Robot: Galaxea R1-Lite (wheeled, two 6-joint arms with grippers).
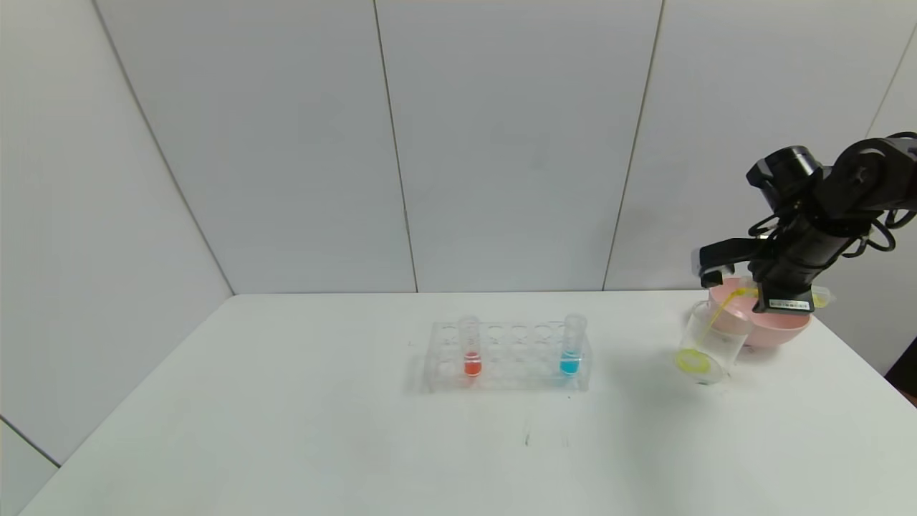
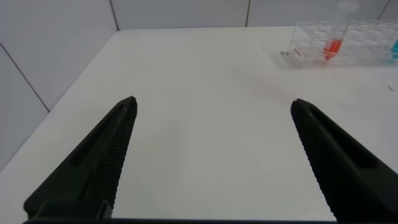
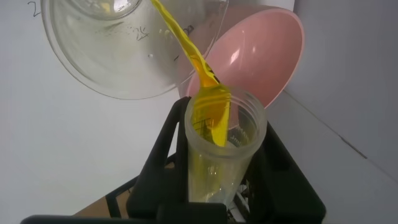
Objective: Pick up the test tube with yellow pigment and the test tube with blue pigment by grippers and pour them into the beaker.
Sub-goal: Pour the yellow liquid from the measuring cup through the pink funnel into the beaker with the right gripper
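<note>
My right gripper (image 1: pixel 765 290) is shut on the test tube with yellow pigment (image 3: pixel 221 149) and holds it tipped over near the table's far right. A thin yellow stream (image 1: pixel 722 307) runs from its mouth into the clear beaker (image 1: pixel 706 344), which has a yellow pool at its bottom. The beaker also shows in the right wrist view (image 3: pixel 118 56). The test tube with blue pigment (image 1: pixel 571 345) stands upright at the right end of the clear rack (image 1: pixel 505 362). My left gripper (image 2: pixel 213 109) is open and empty over bare table, out of the head view.
A tube with orange-red liquid (image 1: pixel 471 349) stands at the rack's left part. A pink bowl (image 1: pixel 777 326) sits right behind the beaker, close to the table's right edge. Grey wall panels rise behind the table.
</note>
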